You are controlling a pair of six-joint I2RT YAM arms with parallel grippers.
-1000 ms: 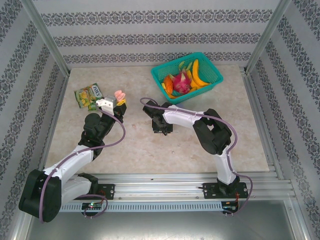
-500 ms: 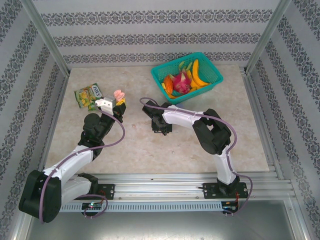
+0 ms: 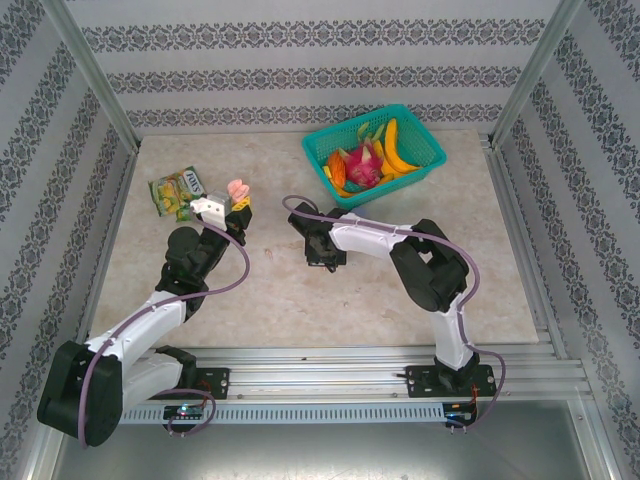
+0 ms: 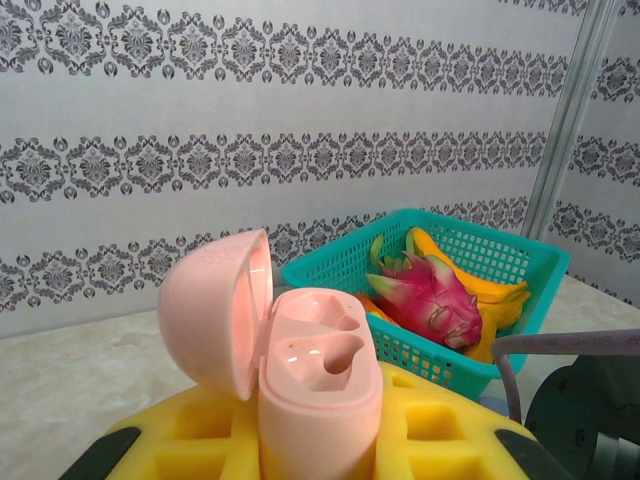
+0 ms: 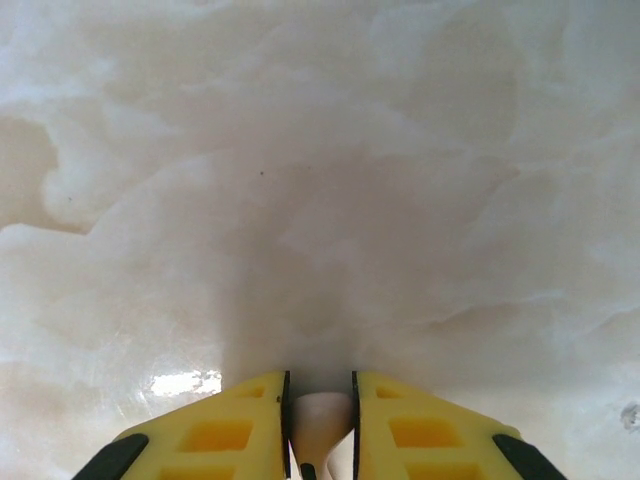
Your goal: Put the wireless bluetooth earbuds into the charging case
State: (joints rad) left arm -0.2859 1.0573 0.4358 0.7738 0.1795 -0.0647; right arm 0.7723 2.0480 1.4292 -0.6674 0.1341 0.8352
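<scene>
My left gripper (image 3: 236, 200) is raised over the left part of the table, shut on the pale pink charging case (image 4: 320, 372). The case stands upright between the yellow fingers (image 4: 440, 430) with its lid swung open to the left. Both earbud wells in it are empty. My right gripper (image 3: 323, 256) points down at the marble tabletop near the middle. In the right wrist view its yellow fingers (image 5: 420, 430) press on both sides of a small pale pink earbud (image 5: 318, 418) just above the stone surface.
A teal basket (image 3: 425, 158) holding a dragon fruit, bananas and other fruit stands at the back right. A green snack packet (image 3: 178, 192) lies at the back left, close to my left gripper. Patterned walls and metal posts enclose the table.
The right gripper's jaws have drawn in onto the pale pink earbud. The left arm and the case have stayed in place.
</scene>
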